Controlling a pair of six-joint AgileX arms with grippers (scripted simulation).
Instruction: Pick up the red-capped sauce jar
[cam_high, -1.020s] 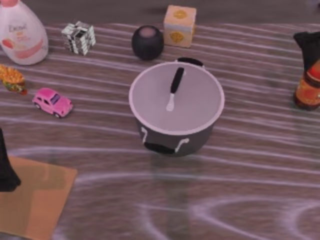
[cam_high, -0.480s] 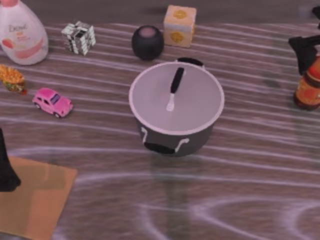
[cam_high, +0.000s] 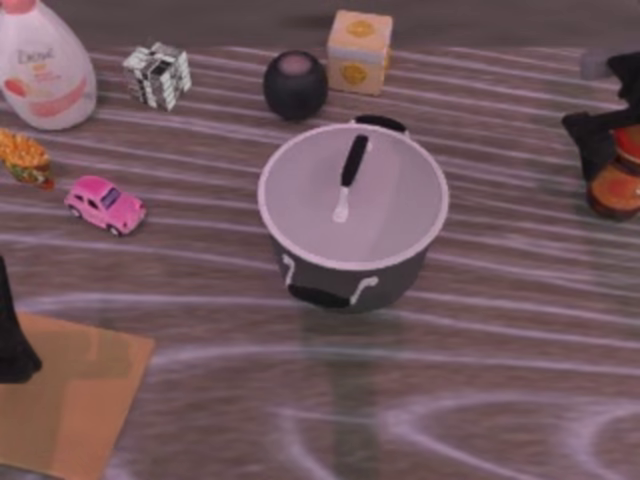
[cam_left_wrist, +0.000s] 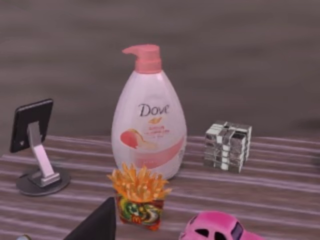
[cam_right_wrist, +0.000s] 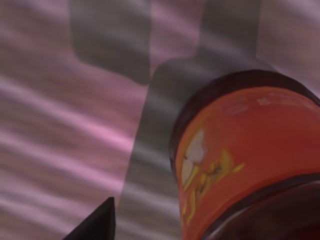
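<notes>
The red-capped sauce jar (cam_high: 615, 190) stands at the table's far right edge, dark brown with an orange label; it fills the right wrist view (cam_right_wrist: 245, 150). My right gripper (cam_high: 603, 135) hangs right over it, its black body covering part of the cap. It is open: one dark fingertip (cam_right_wrist: 102, 222) shows well clear of the jar's side, and its shadow on the table shows two prongs apart. My left gripper (cam_high: 10, 335) is parked at the left edge, open, with one fingertip (cam_left_wrist: 95, 222) showing and nothing held.
A grey pot (cam_high: 352, 215) with a lid sits mid-table. Behind it are a black sphere (cam_high: 295, 84), a yellow box (cam_high: 359, 50) and a mirrored cube (cam_high: 157, 75). A Dove bottle (cam_high: 42, 70), fries (cam_high: 25, 158), pink car (cam_high: 105, 204) and orange mat (cam_high: 70, 400) lie left.
My right gripper has come down and forward from behind the jar and now overlaps its cap. The jar and the left arm have not moved.
</notes>
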